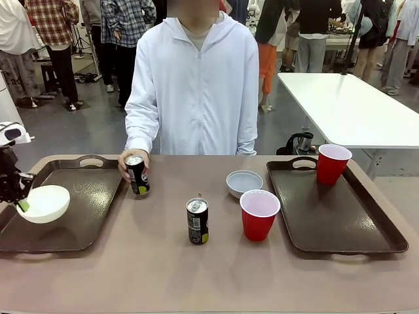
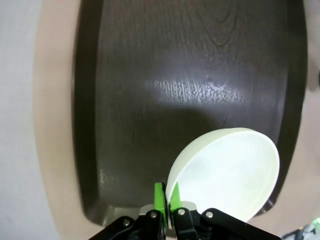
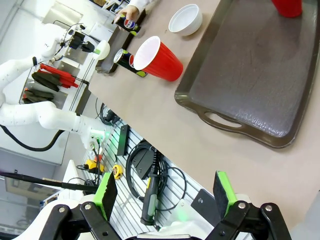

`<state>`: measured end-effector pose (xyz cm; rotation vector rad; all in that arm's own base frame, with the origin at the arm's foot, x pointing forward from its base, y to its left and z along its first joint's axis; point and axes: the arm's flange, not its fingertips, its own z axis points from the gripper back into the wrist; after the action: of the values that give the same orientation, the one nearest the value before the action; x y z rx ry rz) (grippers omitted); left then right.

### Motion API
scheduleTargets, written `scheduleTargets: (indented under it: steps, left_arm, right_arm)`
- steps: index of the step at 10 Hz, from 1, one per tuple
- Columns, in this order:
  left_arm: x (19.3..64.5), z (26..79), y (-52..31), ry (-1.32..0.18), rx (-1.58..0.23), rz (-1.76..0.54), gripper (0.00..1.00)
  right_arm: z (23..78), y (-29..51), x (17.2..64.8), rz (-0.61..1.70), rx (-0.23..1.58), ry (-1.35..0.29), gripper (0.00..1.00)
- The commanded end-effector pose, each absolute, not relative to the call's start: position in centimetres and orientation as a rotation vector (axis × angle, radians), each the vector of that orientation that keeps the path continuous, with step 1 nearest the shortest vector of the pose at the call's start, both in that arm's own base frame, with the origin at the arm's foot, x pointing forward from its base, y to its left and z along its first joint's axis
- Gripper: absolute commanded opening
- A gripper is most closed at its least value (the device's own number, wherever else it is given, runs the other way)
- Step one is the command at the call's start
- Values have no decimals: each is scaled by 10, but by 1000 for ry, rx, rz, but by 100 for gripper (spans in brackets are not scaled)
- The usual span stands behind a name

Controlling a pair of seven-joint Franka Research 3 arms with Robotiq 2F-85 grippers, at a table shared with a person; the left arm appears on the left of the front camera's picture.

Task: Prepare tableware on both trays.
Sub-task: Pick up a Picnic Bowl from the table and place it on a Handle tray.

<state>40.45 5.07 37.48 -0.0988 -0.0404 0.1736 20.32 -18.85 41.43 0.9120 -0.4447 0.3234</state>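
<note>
Left gripper (image 1: 23,205), clamped edge-on to a small round whitish bowl (image 1: 46,203) over the left dark brown plastic tray (image 1: 91,199), may drop it if that thin grip slips.

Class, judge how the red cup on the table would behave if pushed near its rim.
The red cup looks empty and thin-walled, so probably light. Its base is narrower than its rim, so a high push would likely tip it.
</note>
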Motion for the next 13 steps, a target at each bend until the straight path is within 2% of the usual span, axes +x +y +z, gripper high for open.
scheduleTargets:
  steps: [1,5,9,13]
  left_arm:
    - [403,374,42,-75,-80,167,0]
    - [391,363,22,-51,-58,142,0]
    - [317,396,-20,-18,-35,-45,0]
    - [327,389,-19,-16,-53,-15,0]
  right_arm:
    - [415,-188,204,336,924,-461,100]
    - [415,-188,204,336,924,-461,100]
    - [415,-188,204,336,924,-461,100]
    - [415,-188,204,336,924,-461,100]
